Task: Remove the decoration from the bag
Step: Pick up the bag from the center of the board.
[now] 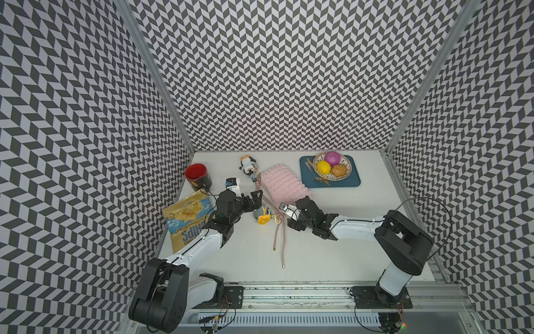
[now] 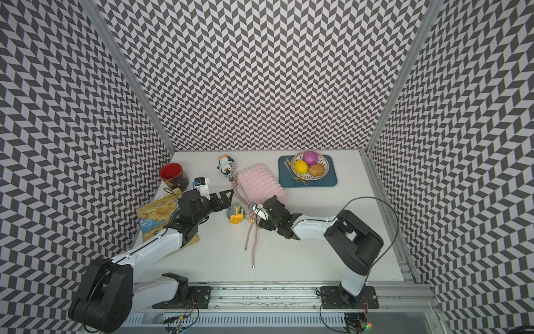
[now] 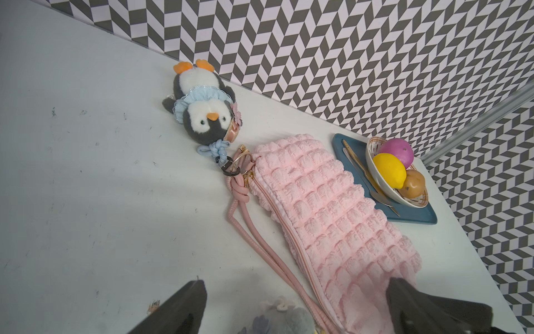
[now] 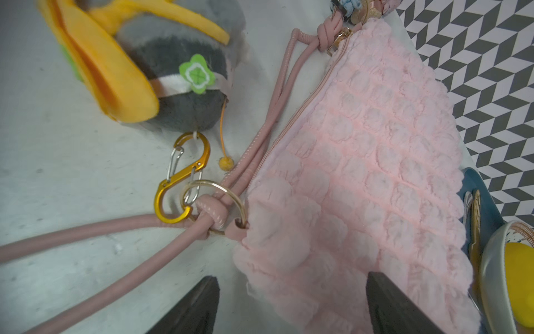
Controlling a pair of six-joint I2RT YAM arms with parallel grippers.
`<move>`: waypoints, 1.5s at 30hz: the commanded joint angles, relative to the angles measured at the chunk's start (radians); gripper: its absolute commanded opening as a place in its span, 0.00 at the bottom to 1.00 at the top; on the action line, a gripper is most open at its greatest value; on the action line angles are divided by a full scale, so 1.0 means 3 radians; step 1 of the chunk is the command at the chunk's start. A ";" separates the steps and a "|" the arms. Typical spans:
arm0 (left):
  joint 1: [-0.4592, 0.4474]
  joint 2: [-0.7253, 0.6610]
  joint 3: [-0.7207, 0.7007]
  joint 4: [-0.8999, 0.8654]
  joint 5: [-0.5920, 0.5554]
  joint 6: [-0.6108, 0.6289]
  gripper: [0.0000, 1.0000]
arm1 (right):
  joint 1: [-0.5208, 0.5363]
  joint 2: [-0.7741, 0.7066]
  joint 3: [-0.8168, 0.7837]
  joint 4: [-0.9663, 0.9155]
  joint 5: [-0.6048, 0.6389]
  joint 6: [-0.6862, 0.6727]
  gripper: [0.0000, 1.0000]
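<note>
The pale pink quilted bag point(image 1: 281, 182) lies mid-table, its cord strap point(image 1: 278, 240) trailing toward the front. A penguin plush point(image 3: 205, 115) is clipped to the ring at the bag's far corner. A grey and yellow plush point(image 4: 179, 86) hangs by a gold carabiner point(image 4: 182, 179) on the gold ring point(image 4: 213, 202) at the near corner. My right gripper point(image 4: 291, 277) is open, its fingers either side of that near corner. In the top views the wrist point(image 1: 309, 212) hides them. My left gripper point(image 1: 254, 199) is open and empty above the strap, beside the grey plush.
A blue tray point(image 1: 355, 180) with a fruit bowl point(image 1: 345, 173) and cutlery stands at the back right. A red mug point(image 1: 198, 176) and a chips packet point(image 1: 187, 219) lie along the left wall.
</note>
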 commanded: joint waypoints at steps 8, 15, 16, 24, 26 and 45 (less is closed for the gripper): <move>-0.0025 0.0045 0.0157 -0.0086 0.0024 0.0085 1.00 | -0.0017 0.0338 0.0164 0.0442 0.0162 -0.0335 0.77; -0.0046 0.0133 0.0237 -0.0132 0.0123 0.0202 1.00 | -0.0020 0.0161 -0.0043 0.0650 0.0008 -0.0380 0.39; -0.0060 0.0159 0.0274 -0.0175 0.0110 0.0214 1.00 | -0.0021 0.0118 -0.0072 0.0670 -0.0027 -0.0367 0.34; -0.0159 0.0202 0.0497 -0.0140 0.0164 0.0636 1.00 | -0.0081 -0.0511 -0.0388 0.0799 -0.0366 -0.0169 0.08; -0.0171 0.0184 0.0563 -0.0120 0.0226 0.0823 1.00 | -0.0143 -0.0727 -0.0473 0.0799 -0.0531 -0.0064 0.07; -0.0890 0.0048 0.0430 -0.0011 0.1049 0.3829 1.00 | -0.0810 -0.1891 -0.0919 0.0851 -0.1990 0.0581 0.06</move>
